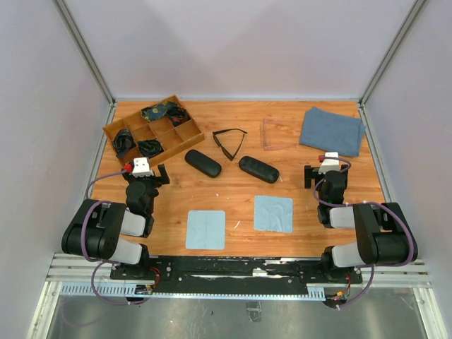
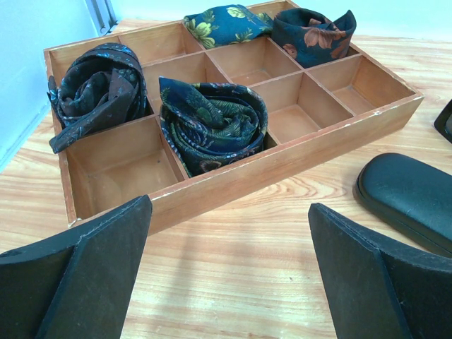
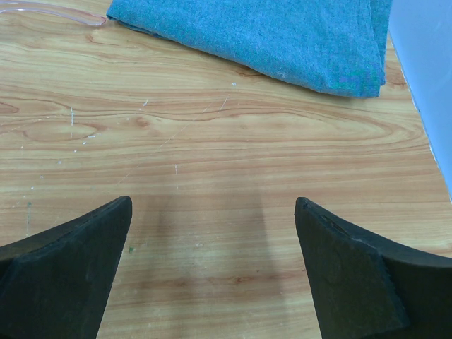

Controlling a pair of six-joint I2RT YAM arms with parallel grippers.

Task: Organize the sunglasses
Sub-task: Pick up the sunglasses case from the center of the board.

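Observation:
The black-framed sunglasses [image 1: 229, 140] lie unfolded on the wooden table, back centre. The translucent pinkish sunglasses [image 1: 276, 134] lie to their right, touching a folded blue-grey towel [image 1: 332, 130]; a sliver of that pale frame [image 3: 53, 11] shows at the top left of the right wrist view. My left gripper [image 1: 145, 170] [image 2: 229, 205] is open over bare wood just in front of the wooden tray [image 2: 282, 164]. My right gripper [image 1: 327, 168] [image 3: 213, 201] is open over bare wood, short of the towel [image 3: 268, 35]. Neither holds anything.
Two black oval cases [image 1: 203, 163] [image 1: 258, 169] lie mid-table; one case [image 2: 413, 194] sits right of my left fingers. Two light blue cloths [image 1: 205, 229] [image 1: 273, 213] lie near the front. The tray [image 1: 185, 138] holds rolled dark patterned fabrics [image 2: 212, 123]. Walls enclose the table.

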